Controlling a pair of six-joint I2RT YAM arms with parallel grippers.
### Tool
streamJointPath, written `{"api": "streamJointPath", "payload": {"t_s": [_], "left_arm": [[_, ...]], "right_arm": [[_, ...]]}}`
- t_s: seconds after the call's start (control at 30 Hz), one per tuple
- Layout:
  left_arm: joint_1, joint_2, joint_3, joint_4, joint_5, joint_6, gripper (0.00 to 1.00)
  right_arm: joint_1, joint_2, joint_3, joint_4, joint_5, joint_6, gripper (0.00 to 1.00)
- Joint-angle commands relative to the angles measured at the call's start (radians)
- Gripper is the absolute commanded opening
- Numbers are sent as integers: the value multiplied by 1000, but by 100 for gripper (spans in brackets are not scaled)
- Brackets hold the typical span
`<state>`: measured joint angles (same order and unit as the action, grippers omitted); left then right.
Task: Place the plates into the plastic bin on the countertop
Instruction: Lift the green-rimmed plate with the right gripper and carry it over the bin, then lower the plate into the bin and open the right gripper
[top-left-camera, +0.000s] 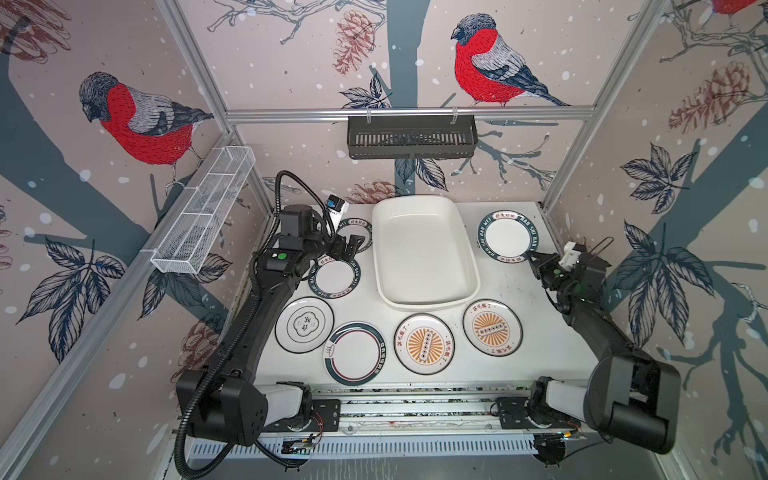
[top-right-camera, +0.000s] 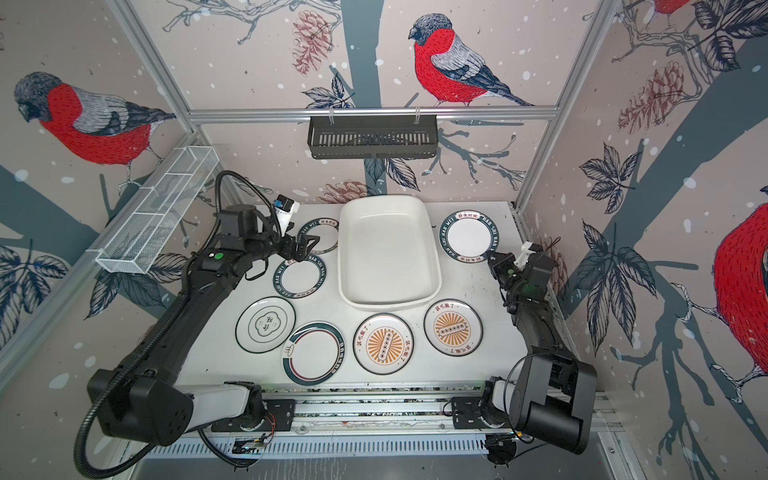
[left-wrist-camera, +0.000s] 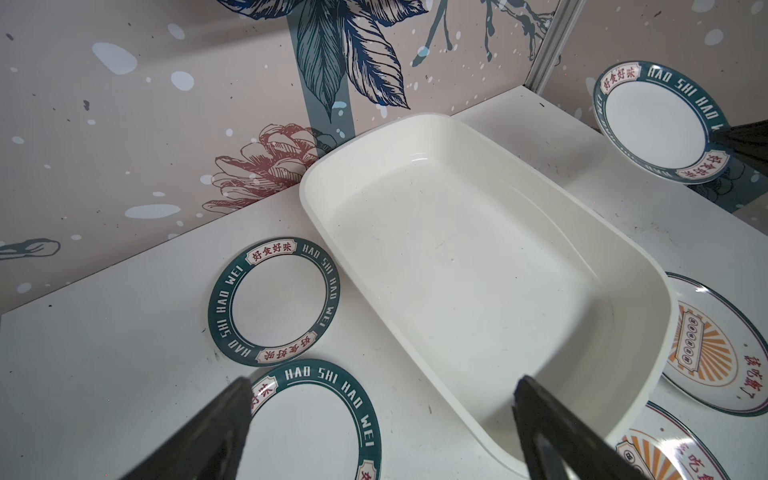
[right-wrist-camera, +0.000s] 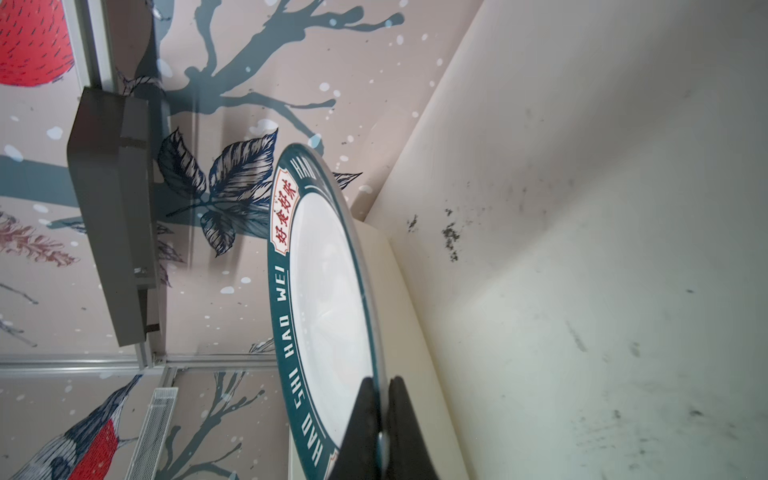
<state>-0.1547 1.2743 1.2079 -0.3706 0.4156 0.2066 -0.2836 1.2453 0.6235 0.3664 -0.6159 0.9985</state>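
The plastic bin (top-left-camera: 419, 249) stands empty at the rear middle of the countertop (top-left-camera: 536, 345), so none of the seven plates has been delivered yet. The right gripper (top-left-camera: 533, 258) is clamped on the near rim of a teal lettered plate (top-left-camera: 506, 236) just beside the bin's right wall; the right wrist view shows that thin rim pinched between both fingers (right-wrist-camera: 409, 436), and the plate seems tilted up off the surface, which reads as the first carry beginning. The left gripper (top-left-camera: 349, 246) hangs empty, its jaws spread wide, above two more lettered plates (top-left-camera: 336, 277) by the bin's left wall. In front of the bin the emblem plate (top-left-camera: 304, 325), the teal-ringed plate (top-left-camera: 354, 353) and the two sunburst plates (top-left-camera: 424, 344) lie flat and apart; once the held plate is in, six would remain to be moved.
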Motion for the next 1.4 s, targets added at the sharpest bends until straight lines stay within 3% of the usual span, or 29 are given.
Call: {"api": "streamJointPath", "payload": {"t_s": [0.0, 0.5, 0.67, 1.37], "left_arm": [[0, -16, -11, 12, 5, -6, 97], [0, -12, 19, -6, 4, -17, 97], [0, -15, 17, -14, 20, -26, 97], [0, -32, 10, -29, 58, -55, 97]], "right_arm": [[71, 32, 59, 4, 58, 28, 1], [464, 374, 413, -33, 249, -21, 1], [557, 518, 527, -33, 260, -24, 1], [677, 884, 854, -170, 381, -70, 2]]}}
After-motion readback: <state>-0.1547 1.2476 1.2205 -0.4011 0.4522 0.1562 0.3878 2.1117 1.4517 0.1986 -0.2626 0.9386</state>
